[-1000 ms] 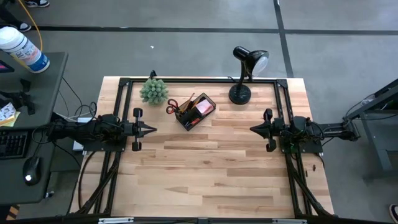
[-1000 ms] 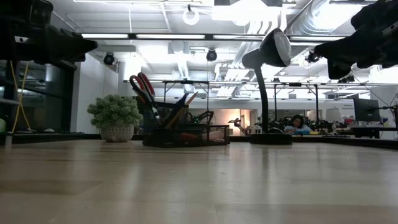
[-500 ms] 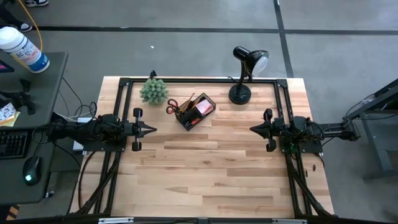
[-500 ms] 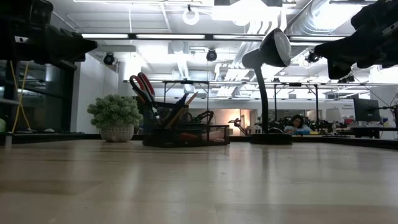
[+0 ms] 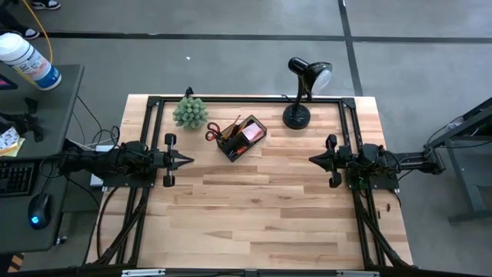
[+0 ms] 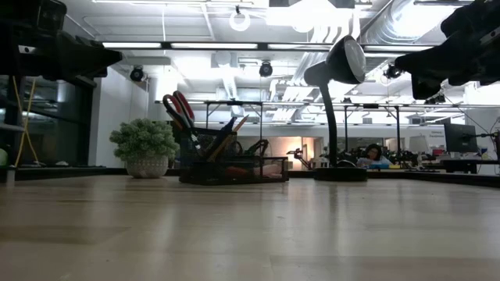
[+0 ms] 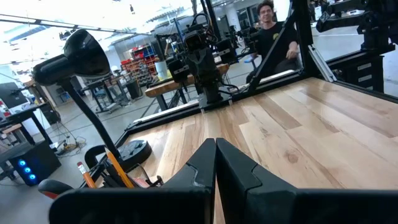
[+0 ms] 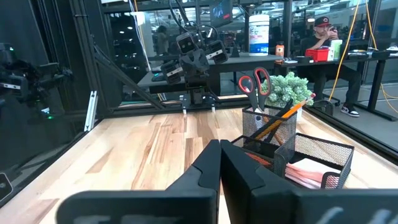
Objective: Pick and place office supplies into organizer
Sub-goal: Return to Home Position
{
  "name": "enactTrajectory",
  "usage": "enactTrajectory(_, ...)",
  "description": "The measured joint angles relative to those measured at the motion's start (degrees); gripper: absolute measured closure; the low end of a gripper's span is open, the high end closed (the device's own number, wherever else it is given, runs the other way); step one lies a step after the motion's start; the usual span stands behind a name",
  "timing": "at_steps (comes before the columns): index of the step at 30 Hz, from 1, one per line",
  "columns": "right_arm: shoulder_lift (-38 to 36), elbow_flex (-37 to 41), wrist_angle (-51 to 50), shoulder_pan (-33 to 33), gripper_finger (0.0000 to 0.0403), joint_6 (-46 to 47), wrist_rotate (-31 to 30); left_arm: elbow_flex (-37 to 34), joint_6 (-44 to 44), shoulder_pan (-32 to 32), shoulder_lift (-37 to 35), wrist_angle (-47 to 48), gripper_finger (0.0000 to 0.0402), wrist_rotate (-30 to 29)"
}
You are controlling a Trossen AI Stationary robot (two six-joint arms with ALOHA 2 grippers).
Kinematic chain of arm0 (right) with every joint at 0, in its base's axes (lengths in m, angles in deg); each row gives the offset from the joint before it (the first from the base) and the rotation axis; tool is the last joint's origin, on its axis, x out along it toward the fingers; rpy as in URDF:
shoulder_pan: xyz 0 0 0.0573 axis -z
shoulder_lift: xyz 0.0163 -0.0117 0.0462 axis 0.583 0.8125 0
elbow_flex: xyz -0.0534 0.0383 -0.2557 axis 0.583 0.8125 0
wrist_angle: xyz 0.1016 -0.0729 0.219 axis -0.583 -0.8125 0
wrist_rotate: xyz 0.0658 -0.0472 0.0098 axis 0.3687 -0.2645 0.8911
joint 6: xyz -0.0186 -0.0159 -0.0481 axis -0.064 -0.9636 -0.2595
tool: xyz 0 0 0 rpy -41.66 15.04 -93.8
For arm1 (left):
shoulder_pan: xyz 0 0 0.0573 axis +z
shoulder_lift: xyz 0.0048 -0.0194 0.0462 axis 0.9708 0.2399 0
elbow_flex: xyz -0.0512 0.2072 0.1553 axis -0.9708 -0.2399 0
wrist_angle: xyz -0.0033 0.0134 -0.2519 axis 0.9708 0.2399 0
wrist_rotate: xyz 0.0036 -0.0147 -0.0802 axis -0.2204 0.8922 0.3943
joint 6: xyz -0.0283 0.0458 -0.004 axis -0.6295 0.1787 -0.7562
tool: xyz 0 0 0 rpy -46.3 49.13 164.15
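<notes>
The black mesh organizer (image 5: 242, 138) stands on the far part of the table. In it stand red-handled scissors (image 8: 254, 84), orange pencils (image 8: 277, 121) and dark pens, and a pink sticky-note pad (image 8: 311, 173) lies in its low tray. My left gripper (image 5: 190, 160) is shut, raised above the table's left side, pointing right. My right gripper (image 5: 311, 159) is shut, raised above the right side, pointing left. Both are well clear of the organizer.
A small green plant (image 5: 189, 112) in a pale pot stands left of the organizer, a black desk lamp (image 5: 300, 92) to its right at the far edge. The near half of the wooden table (image 5: 254, 223) is bare. People show in the room beyond.
</notes>
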Motion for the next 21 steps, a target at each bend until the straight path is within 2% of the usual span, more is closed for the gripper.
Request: enactTrajectory(21,0.0,0.0,0.0,0.0,0.04,0.0,0.0,0.0,0.0,0.0,0.0,0.0,0.0401,0.0)
